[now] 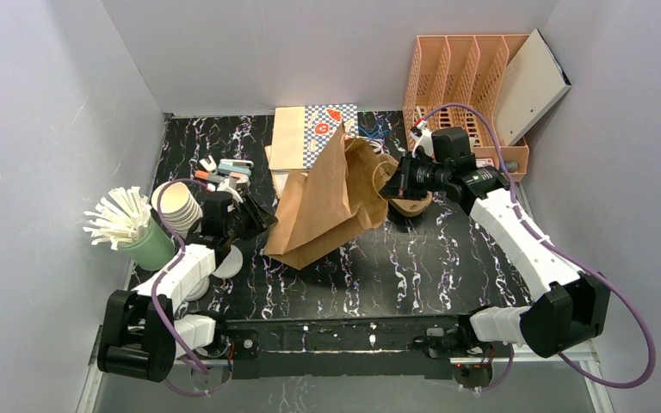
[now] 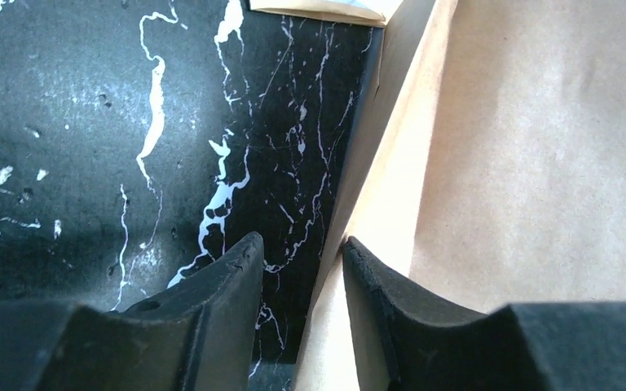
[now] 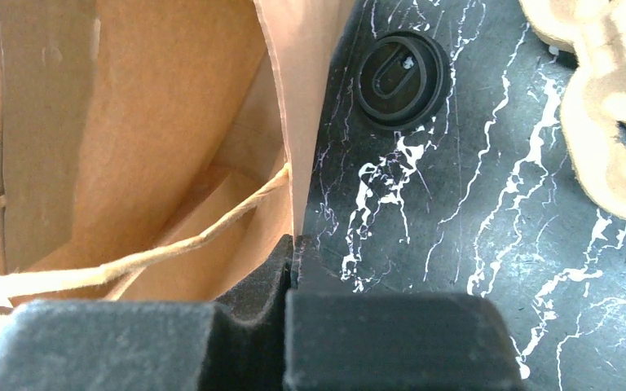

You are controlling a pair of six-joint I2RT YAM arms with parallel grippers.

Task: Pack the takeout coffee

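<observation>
Mid-tabletop [image 1: 447, 258], the right tool [image 3: 292, 244] is clamping the paper bag [image 1: 323, 206] by its rim, holding it open; the left tool [image 2: 301, 261], jaws apart, is likely needing the bag's other side next.

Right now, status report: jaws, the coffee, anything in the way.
Left jaws open at paper bag edge. Right jaws shut on bag rim. Stack of white cups outside bag, on its left. Loose black lid beside bag.

1. Black table [image 1: 413, 258], white marble veins.
2. Plain kraft-brown bag [image 1: 323, 206], centre.
3. Salmon-pink file rack [image 1: 452, 77], 1 o'clock.
4. Pale green cup [image 1: 151, 245], 9 o'clock; white sticks [image 1: 116, 219].
5. Blue-and-white checked packet [image 1: 331, 120], 12 o'clock.
6. Black lid [image 3: 399, 79].
</observation>
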